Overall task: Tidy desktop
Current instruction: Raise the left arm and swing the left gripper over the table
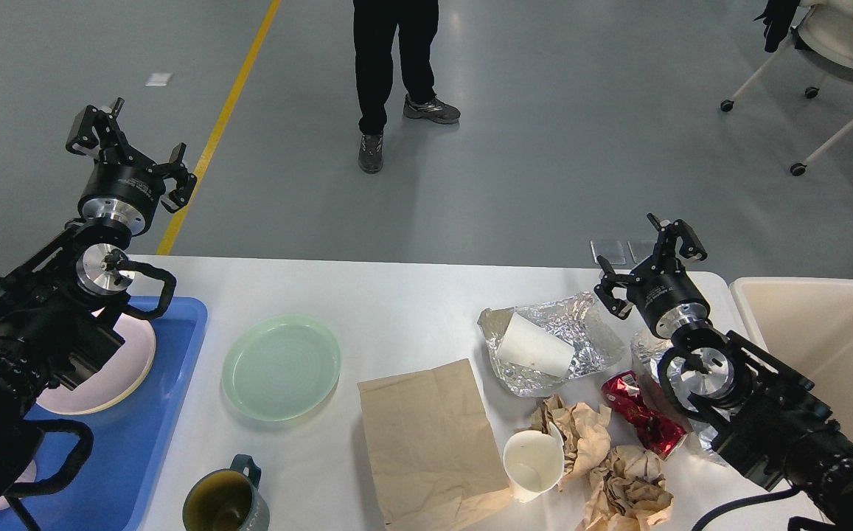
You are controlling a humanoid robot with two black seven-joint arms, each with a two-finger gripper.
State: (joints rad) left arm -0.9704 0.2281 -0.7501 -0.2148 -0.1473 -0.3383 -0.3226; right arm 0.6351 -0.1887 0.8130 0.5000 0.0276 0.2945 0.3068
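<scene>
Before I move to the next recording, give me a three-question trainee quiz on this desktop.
1. True or false: the green plate sits inside the blue tray.
2. Which item lies on the crumpled foil? A) red wrapper B) white paper cup C) dark mug
3. Fill in: the flat brown paper bag lies between the green plate and the upright ____ cup.

Key
1. False; it rests on the desktop, beside the tray.
2. B; a white cup lies on its side there.
3. White.
</scene>
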